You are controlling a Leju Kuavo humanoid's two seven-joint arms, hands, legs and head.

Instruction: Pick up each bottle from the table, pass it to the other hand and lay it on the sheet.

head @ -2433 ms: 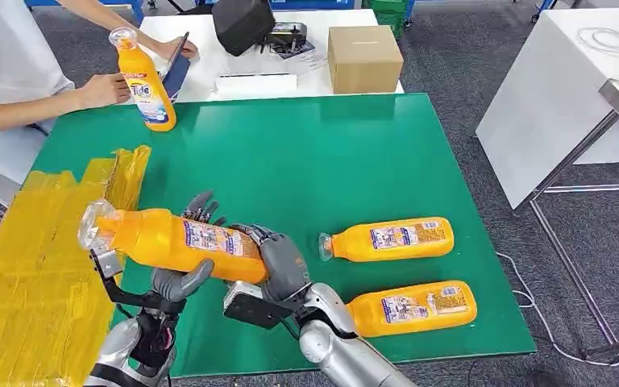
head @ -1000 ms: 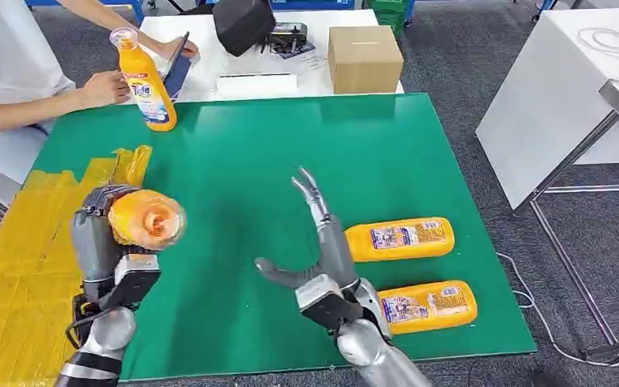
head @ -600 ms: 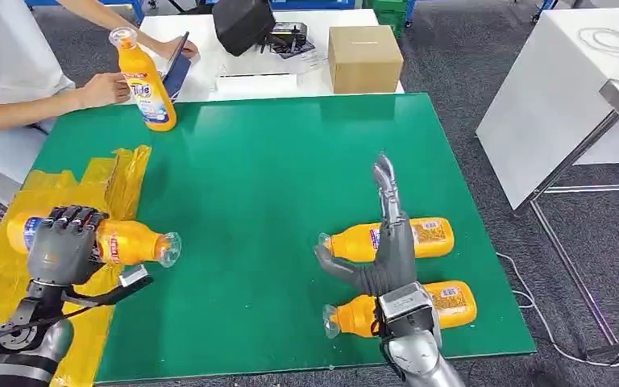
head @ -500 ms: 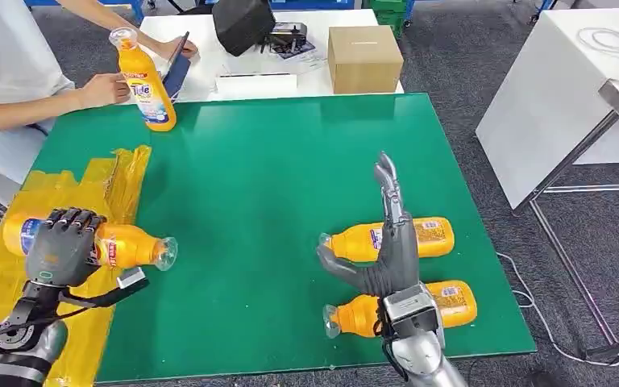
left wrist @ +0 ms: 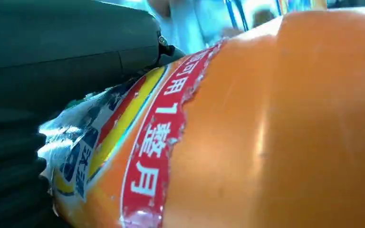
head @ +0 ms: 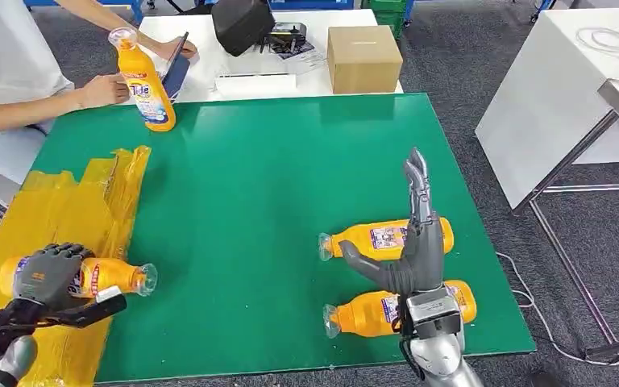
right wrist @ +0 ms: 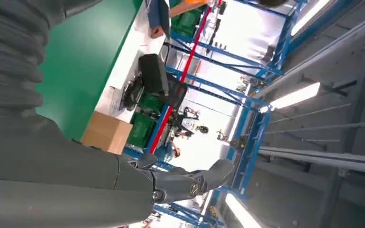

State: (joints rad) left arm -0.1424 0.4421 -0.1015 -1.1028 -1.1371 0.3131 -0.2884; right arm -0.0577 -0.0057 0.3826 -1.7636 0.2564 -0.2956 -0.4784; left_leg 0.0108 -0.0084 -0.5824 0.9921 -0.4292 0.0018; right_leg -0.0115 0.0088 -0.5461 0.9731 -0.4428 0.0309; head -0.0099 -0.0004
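My left hand (head: 47,276) grips an orange bottle (head: 113,276) lying sideways low over the yellow sheet (head: 56,218), its clear cap toward the green mat. The left wrist view shows that bottle (left wrist: 275,128) close up against the hand (left wrist: 52,76). My right hand (head: 413,242) is open, fingers pointing up and away, above two more orange bottles lying on the mat: a farther one (head: 375,239) and a nearer one (head: 367,314). The right wrist view shows the open hand (right wrist: 76,175) with nothing in it.
A person at the far left is beside an upright orange bottle (head: 143,81) at the green mat's (head: 274,177) back corner. A cardboard box (head: 363,56) and a black bag (head: 242,22) sit on the white table behind. A white bench (head: 564,89) stands to the right.
My left hand has carried the bottle down and toward me over the yellow sheet. My right hand has drawn right, now open above the two lying bottles.
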